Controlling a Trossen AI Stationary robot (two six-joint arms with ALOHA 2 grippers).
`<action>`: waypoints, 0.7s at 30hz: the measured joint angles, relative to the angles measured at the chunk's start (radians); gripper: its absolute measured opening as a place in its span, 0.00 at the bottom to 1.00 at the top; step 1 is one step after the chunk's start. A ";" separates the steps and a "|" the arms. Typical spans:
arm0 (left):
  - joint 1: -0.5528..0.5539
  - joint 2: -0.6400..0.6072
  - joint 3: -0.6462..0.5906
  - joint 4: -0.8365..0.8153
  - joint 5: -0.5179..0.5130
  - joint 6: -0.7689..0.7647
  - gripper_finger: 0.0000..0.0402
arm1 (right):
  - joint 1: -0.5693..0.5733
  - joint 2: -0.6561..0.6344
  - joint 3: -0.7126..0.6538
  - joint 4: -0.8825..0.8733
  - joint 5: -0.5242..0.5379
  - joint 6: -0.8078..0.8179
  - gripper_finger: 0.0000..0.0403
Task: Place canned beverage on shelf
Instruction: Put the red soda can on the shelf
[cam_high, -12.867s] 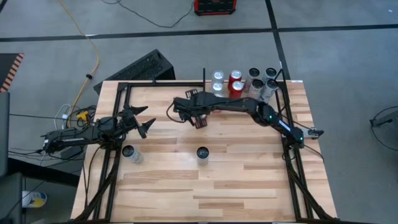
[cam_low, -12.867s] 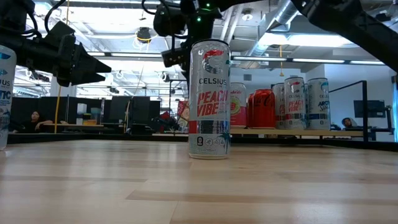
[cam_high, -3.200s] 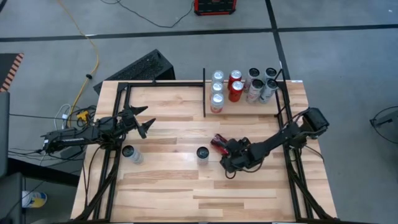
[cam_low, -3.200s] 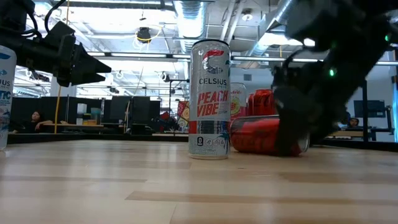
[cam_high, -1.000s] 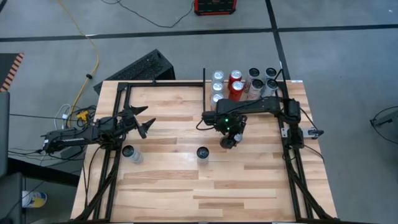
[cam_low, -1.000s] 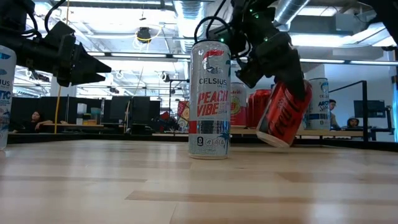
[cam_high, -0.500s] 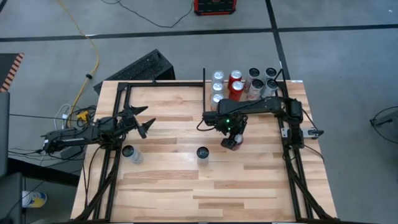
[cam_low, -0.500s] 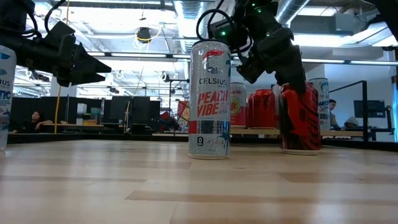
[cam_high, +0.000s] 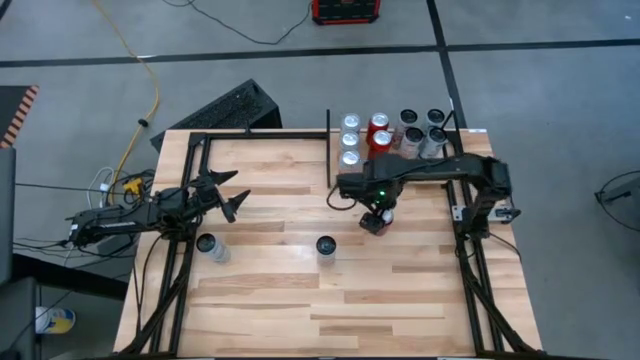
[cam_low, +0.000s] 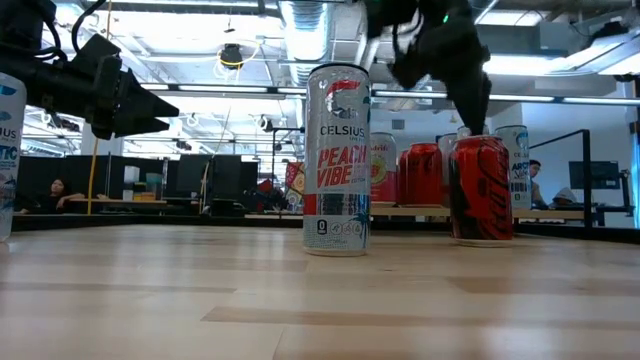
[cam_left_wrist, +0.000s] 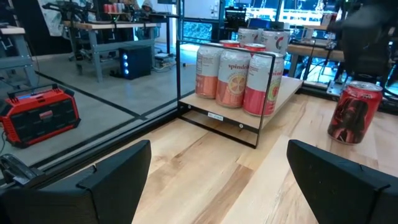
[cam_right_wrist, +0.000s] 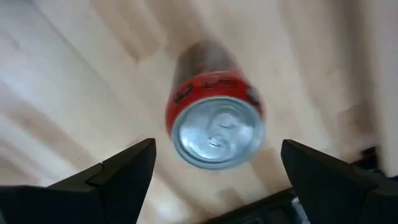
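A red can (cam_high: 375, 222) stands upright on its base on the table's middle right, also in the low view (cam_low: 482, 190). My right gripper (cam_right_wrist: 217, 149) hangs open straight above it, fingers on either side of the can's silver top (cam_right_wrist: 216, 137) without touching; in the low view the gripper (cam_low: 455, 75) is clear over the can. The shelf (cam_left_wrist: 283, 93), at the far right behind a black divider bar (cam_high: 328, 150), carries several upright cans (cam_high: 395, 135). My left gripper (cam_high: 232, 203) waits open at the table's left.
A tall Celsius can (cam_low: 337, 160) stands mid-table (cam_high: 325, 245), to the red can's left. Another can (cam_high: 207, 245) stands near the left edge, below my left gripper. Black rails (cam_high: 462, 230) run along both table sides. Bare wood lies toward the near edge.
My right gripper has brought the red can from a tilt to upright on its base on the table, let go of it, and risen straight up clear of its top. The can now stands on its own.
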 joint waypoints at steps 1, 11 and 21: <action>0.000 0.000 0.000 0.000 0.000 0.000 0.90 | 0.015 -0.022 0.000 0.011 0.034 0.018 0.92; 0.000 0.000 0.000 0.000 0.000 0.000 0.90 | 0.288 -0.323 -0.160 0.310 0.432 0.232 0.92; 0.000 0.000 0.000 0.000 0.000 0.000 0.90 | 0.387 -0.573 -0.620 0.645 0.667 0.348 0.92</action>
